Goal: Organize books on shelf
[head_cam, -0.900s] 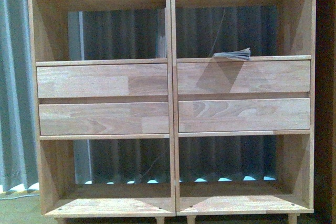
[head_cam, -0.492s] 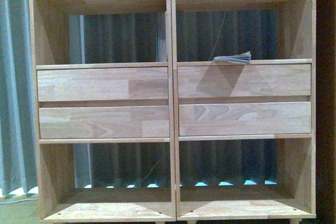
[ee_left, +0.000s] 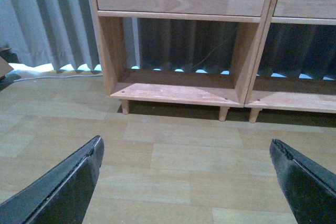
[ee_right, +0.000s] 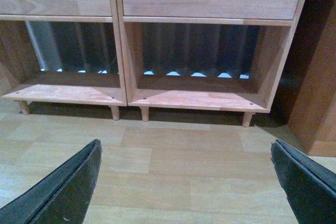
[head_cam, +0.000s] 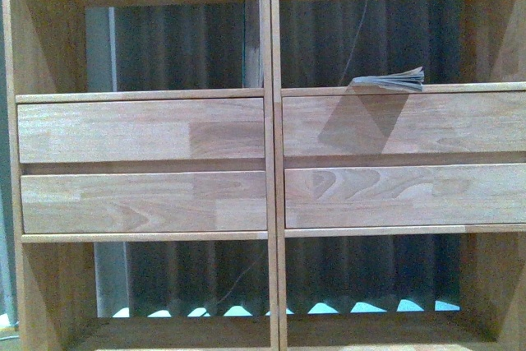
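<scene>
Left and right wrist views show the left gripper (ee_left: 185,141) and right gripper (ee_right: 185,143) low over the floor (ee_left: 173,182), both spread wide and holding nothing, facing the shelf (head_cam: 271,162), where a book (head_cam: 388,81) lies flat at the front edge above the right column's drawers (head_cam: 403,125).

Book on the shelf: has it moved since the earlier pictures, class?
No. The book lies at the same spot above the right upper drawer; only the camera came closer.

Matt light wood shelf (head_cam: 271,162); paper book (head_cam: 388,81); pleated cloth curtain (ee_left: 47,19).
</scene>
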